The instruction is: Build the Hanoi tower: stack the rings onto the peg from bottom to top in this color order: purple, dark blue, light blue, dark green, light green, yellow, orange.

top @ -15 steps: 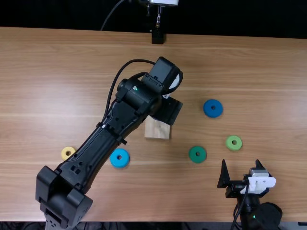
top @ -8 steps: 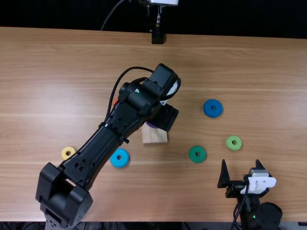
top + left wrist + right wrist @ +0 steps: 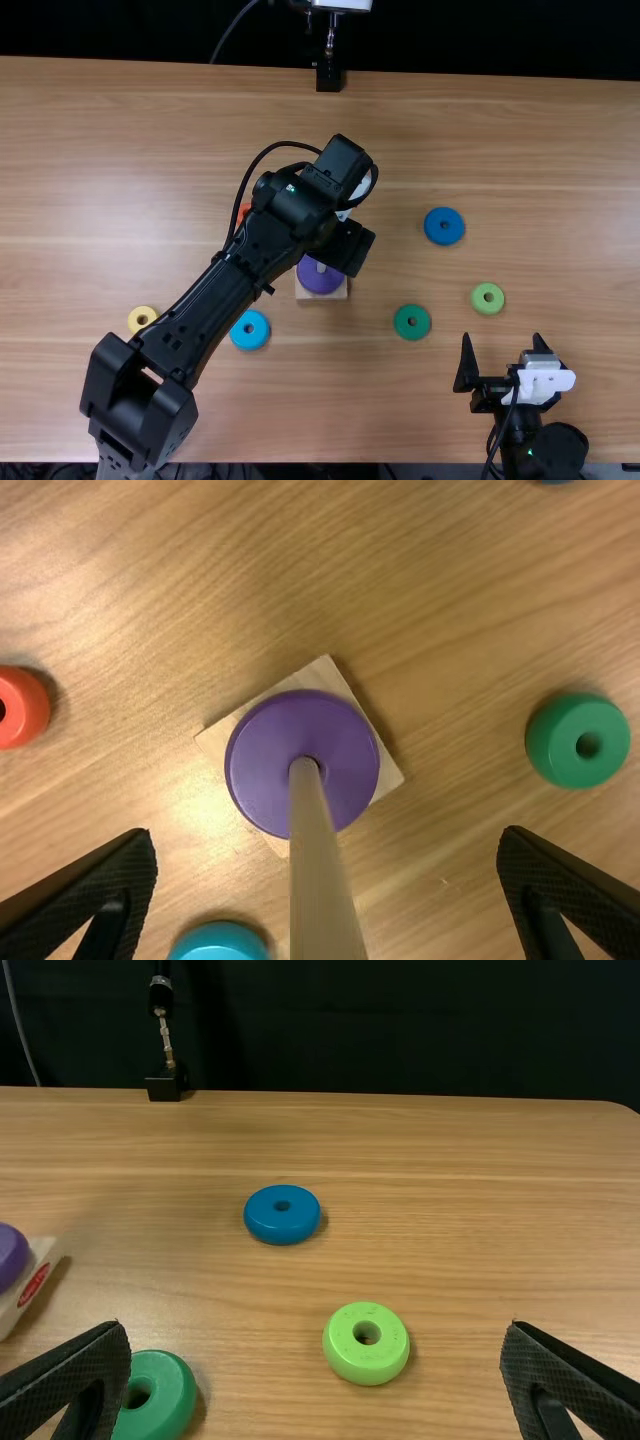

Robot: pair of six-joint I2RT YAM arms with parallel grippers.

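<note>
The left pincer (image 3: 345,247) is positioned above the wooden base (image 3: 322,297), fingers wide apart, unloaded. The purple ring (image 3: 320,275) is seated on the base, with the peg (image 3: 325,880) through its bore. The right pincer (image 3: 502,350) is wide open and unloaded near the surface's (image 3: 560,180) near edge. In the top view, the dark blue (image 3: 444,215), light green (image 3: 488,308) and dark green (image 3: 412,333) rings lie right of the base; the light blue (image 3: 250,342), yellow (image 3: 135,322) and orange (image 3: 22,725) rings lie left.
</note>
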